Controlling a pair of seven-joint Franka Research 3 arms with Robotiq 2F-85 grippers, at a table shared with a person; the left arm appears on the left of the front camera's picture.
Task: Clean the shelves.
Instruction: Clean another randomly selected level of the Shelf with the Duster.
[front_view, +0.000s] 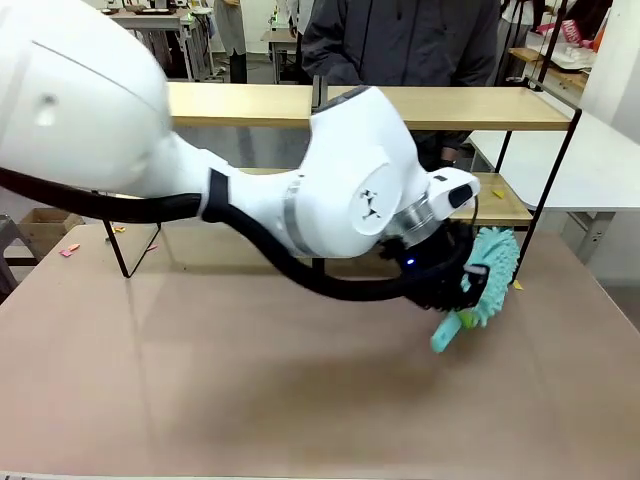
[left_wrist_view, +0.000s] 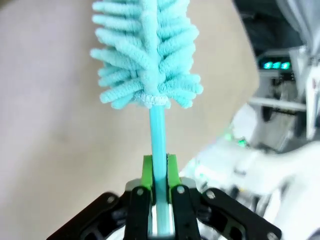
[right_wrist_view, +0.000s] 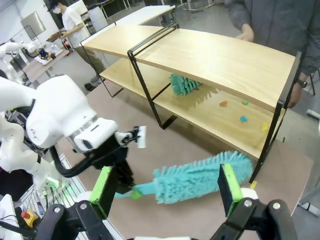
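The shelves (front_view: 240, 104) are a two-tier wooden rack in a black frame across the far side of the table, also seen in the right wrist view (right_wrist_view: 215, 56). My left gripper (left_wrist_view: 159, 175) is shut on the thin handle of a teal fluffy duster (left_wrist_view: 145, 55). In the front view that gripper (front_view: 462, 292) holds the duster (front_view: 492, 268) low over the table, just in front of the rack's right end. My right gripper (right_wrist_view: 166, 187) hovers open and empty, looking down at the duster (right_wrist_view: 200, 175).
A second teal fluffy duster (right_wrist_view: 184, 84) lies on the lower board, with small coloured scraps (right_wrist_view: 244, 119) to its right. A person (front_view: 400, 40) stands behind the rack, one hand (right_wrist_view: 245, 34) near the top board. The brown tabletop (front_view: 200, 380) lies in front.
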